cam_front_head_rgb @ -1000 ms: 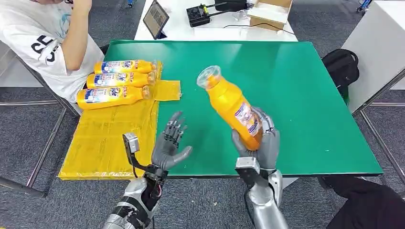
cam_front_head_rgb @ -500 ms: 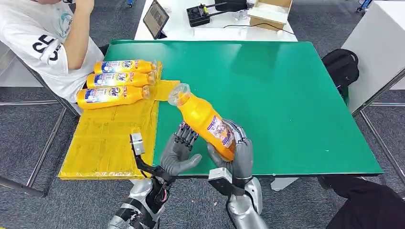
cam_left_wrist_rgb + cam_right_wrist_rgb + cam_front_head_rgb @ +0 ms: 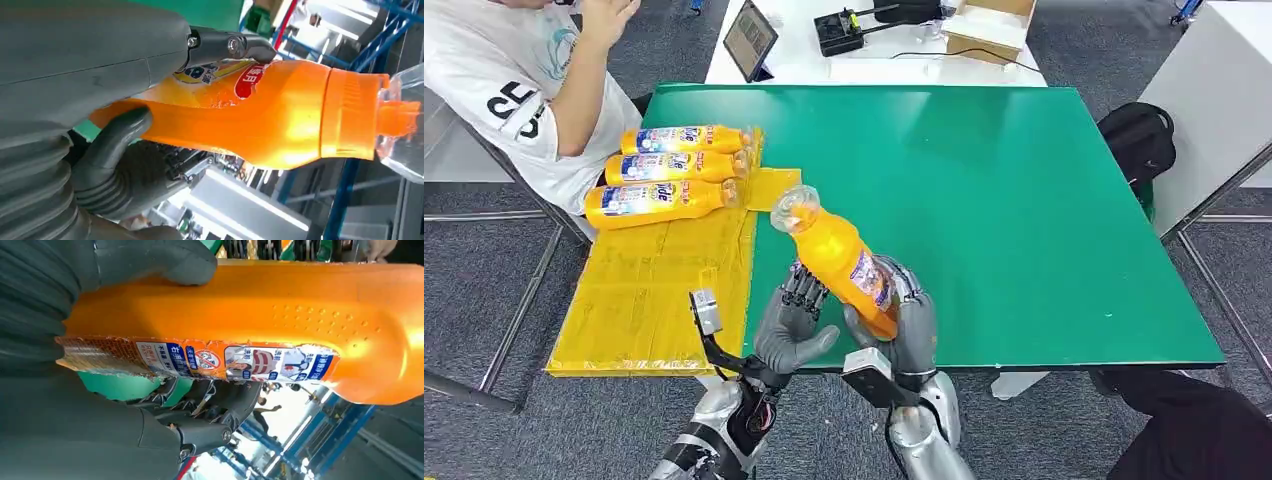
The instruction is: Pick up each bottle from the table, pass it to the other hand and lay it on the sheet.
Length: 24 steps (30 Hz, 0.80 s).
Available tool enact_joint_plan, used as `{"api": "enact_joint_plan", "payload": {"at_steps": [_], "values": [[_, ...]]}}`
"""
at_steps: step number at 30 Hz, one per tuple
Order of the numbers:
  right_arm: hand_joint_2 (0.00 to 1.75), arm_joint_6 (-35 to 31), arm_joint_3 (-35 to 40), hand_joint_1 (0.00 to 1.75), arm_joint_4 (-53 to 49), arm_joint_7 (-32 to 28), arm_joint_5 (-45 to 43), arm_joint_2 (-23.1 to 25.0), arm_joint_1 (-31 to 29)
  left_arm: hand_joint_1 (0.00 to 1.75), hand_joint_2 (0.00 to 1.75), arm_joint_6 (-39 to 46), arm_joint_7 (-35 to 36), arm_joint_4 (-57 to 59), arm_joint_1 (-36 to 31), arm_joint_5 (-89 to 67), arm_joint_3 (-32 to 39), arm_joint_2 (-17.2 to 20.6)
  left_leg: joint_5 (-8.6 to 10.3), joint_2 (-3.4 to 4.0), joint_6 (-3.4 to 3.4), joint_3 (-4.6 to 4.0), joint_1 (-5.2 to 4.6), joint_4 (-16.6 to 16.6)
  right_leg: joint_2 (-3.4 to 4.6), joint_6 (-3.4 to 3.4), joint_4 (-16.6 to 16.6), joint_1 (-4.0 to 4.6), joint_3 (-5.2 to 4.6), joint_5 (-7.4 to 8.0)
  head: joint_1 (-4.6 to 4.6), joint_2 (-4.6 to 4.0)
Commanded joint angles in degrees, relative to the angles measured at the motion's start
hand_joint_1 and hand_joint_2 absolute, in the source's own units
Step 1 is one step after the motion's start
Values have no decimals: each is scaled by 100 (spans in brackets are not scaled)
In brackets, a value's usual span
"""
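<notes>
My right hand (image 3: 906,322) grips the lower body of an orange bottle (image 3: 842,258) over the table's front edge. The bottle tilts with its clear cap toward the yellow sheet (image 3: 654,290). My left hand (image 3: 790,322) stands right beside it, fingers upright against the bottle's side and thumb reaching under it. In the left wrist view a finger of my left hand and the thumb of my right hand touch the bottle (image 3: 280,115) from opposite sides. In the right wrist view my right hand (image 3: 50,315) wraps the labelled bottle (image 3: 280,305). Three more orange bottles (image 3: 672,167) lie side by side on the sheet's far end.
The green table (image 3: 1024,200) stretches away to the right. A person (image 3: 514,80) sits at the far left beside the sheet. Beyond the table stand a tablet (image 3: 749,40) and a cardboard box (image 3: 989,25); a black bag (image 3: 1139,135) lies on the floor at the right.
My right hand has carried the bottle left and down toward my left hand, tilting it further. My left hand has moved in against the bottle.
</notes>
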Motion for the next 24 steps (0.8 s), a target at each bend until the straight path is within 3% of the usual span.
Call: {"api": "enact_joint_plan", "payload": {"at_steps": [1, 17, 24], "values": [[175, -261, 1461, 175, 1322, -65, -57, 72, -259, 0, 175, 413, 61, 767, -433, -179, -250, -66, -18, 16, 4, 42, 5, -3, 9, -20, -5, 9, 38, -12, 0, 0], [175, -318, 1848, 175, 1730, 5, -222, 72, -419, 0, 175, 958, 78, 1151, -758, 91, -492, -66, -10, 0, 3, 18, 5, 1, -7, -14, 0, 7, 17, -10, 0, 0], [175, -229, 1817, 175, 1849, 29, -212, 72, -491, 0, 175, 753, 14, 587, -631, 374, -154, -66, -18, 3, 7, 31, 4, 5, -5, -19, 4, 8, 27, -18, 0, 0]]}}
